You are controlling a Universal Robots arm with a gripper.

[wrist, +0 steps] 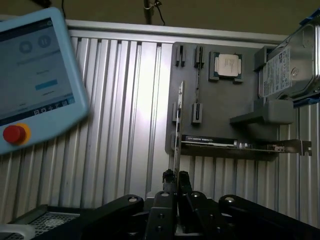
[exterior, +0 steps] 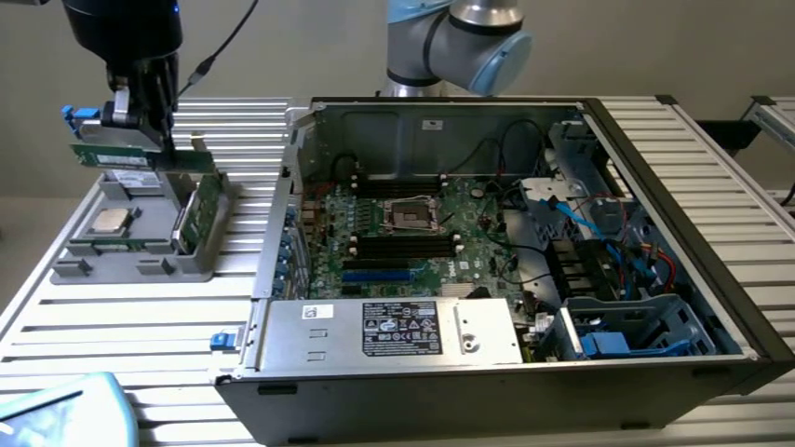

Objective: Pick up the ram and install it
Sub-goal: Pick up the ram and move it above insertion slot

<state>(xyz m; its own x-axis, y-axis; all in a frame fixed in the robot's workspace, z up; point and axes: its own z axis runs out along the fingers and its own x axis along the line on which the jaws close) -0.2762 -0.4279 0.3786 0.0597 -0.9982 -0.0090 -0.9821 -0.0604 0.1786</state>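
Note:
The ram (exterior: 114, 155), a narrow green stick, hangs level just above the grey parts tray (exterior: 87, 265) at the exterior view's left, with my gripper (exterior: 149, 140) shut on it from above. In the wrist view the ram (wrist: 177, 125) shows edge-on as a thin strip running out from between the black fingers (wrist: 184, 186), over the tray (wrist: 220, 107). The open computer case (exterior: 733, 307) lies to the exterior view's right, and the black memory slots (exterior: 404, 247) on its motherboard are bare.
The tray holds a square silver processor (wrist: 227, 65), a hard drive (wrist: 292, 65) and a broader expansion card (wrist: 240, 145) standing on edge. A teach pendant (wrist: 35, 85) lies on the ribbed table. Inside the case are a power supply (exterior: 397, 331) and blue cables (exterior: 609, 223).

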